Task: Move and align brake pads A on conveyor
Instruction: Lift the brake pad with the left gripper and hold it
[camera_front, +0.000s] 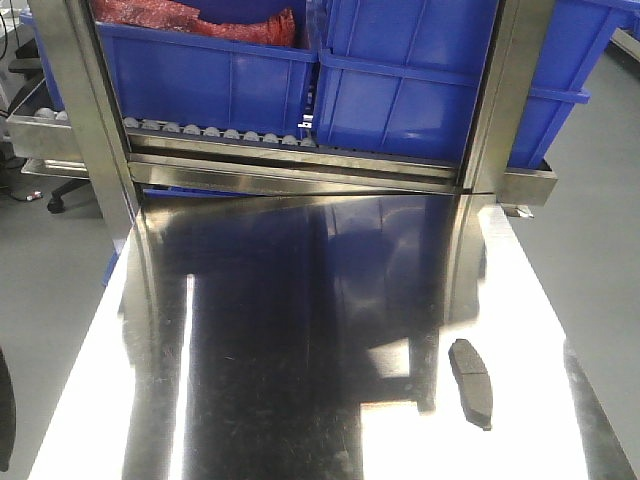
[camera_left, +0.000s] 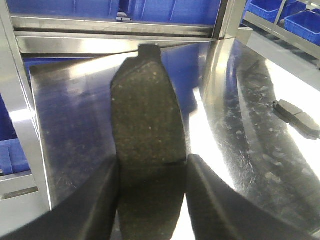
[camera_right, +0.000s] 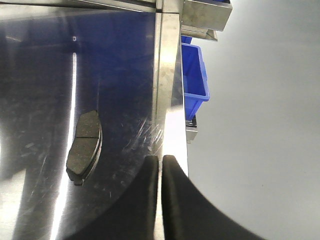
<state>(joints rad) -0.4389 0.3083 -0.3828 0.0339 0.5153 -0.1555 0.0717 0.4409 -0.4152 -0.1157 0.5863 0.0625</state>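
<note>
Exterior front-facing view showed me the steel table (camera_front: 300, 330), glossy and full of reflections. A single loose brake pad (camera_front: 471, 383) lay flat on it toward the near right corner, with its long side running away from the camera and a thin groove across its middle. Behind the table stood the roller rack (camera_front: 230, 135) carrying the blue bins (camera_front: 400, 90). The bin on the left held something red (camera_front: 200, 20).

Left wrist-mounted view had the held brake pad (camera_left: 147, 130) in its middle. Its speckled dark face was turned to the lens and a small tab sat at its far end. The left gripper (camera_left: 152, 162) had it pinched across its width, one black finger (camera_left: 100, 200) against each long edge at the near half. The far end hung clear of the steel below. Off to the right, well apart, the loose brake pad (camera_left: 296, 116) rested on the table near its right edge.

Right wrist-mounted view looked down along the table's right edge, with grey floor (camera_right: 260, 125) beyond it and a blue bin (camera_right: 195, 80) below the rack. The right gripper (camera_right: 160, 160) had its two fingers pressed together with nothing between them, hanging over that edge. The loose brake pad (camera_right: 84, 147) lay flat on the steel to the left of the fingers, near but not touching them, its groove facing up.
</note>
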